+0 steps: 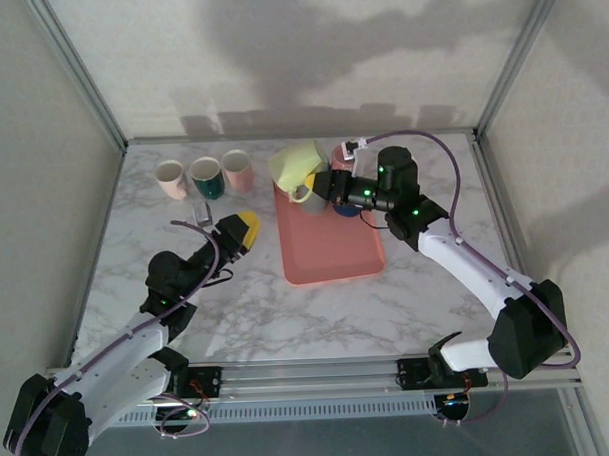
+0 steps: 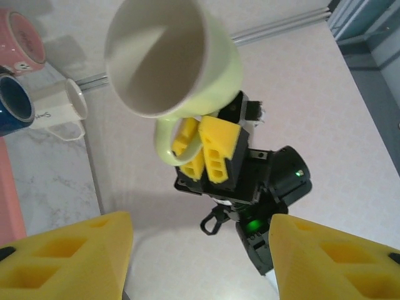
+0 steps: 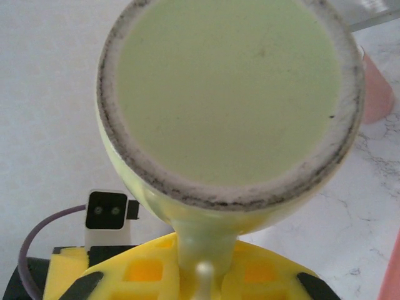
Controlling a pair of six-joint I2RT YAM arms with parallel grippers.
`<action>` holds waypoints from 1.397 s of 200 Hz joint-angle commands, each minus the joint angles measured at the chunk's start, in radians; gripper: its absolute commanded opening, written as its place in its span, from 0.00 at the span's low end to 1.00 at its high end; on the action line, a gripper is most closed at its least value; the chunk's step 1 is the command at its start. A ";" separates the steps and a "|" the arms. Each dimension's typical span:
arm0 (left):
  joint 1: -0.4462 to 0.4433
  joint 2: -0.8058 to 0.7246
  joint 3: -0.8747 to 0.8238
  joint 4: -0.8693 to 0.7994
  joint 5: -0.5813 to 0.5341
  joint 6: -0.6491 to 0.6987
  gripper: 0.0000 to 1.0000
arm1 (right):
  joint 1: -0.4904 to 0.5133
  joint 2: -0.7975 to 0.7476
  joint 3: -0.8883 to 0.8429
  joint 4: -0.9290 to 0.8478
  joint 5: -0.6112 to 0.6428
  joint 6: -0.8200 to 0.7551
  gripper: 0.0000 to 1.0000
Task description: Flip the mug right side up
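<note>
1. Mug [image 1: 296, 168], pale green, hangs in the air above the far left corner of the pink tray [image 1: 330, 252], tilted on its side.
2. Right fingers [image 2: 215, 147] are clamped on its handle.
3. Left fingers [image 1: 244, 228] are spread apart, holding nothing, just left of the tray over the marble counter [image 1: 247, 310].
4. Three other mugs [image 1: 205, 176] stand at the counter's far left.

The marble table [image 1: 247, 310] is white with grey veins. At its far left three mugs stand in a close row: a white one [image 1: 171, 179], a teal one [image 1: 206, 177] and a pink one [image 1: 238, 170]. The small grey object [image 1: 198, 211] seen just in front of them is the left gripper's camera. A pink tray [image 1: 330, 252] lies flat near the middle, to the right of the mugs.
</note>
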 commanded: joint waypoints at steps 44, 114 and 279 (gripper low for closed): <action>-0.013 0.051 0.102 -0.094 0.003 0.035 0.58 | 0.011 0.011 0.029 0.155 -0.073 0.004 0.00; -0.014 0.078 0.067 0.000 -0.009 -0.027 0.58 | 0.012 0.052 0.034 0.218 -0.073 0.053 0.00; -0.015 0.225 0.117 0.241 0.008 -0.060 0.57 | 0.114 0.083 0.052 0.310 -0.034 0.132 0.00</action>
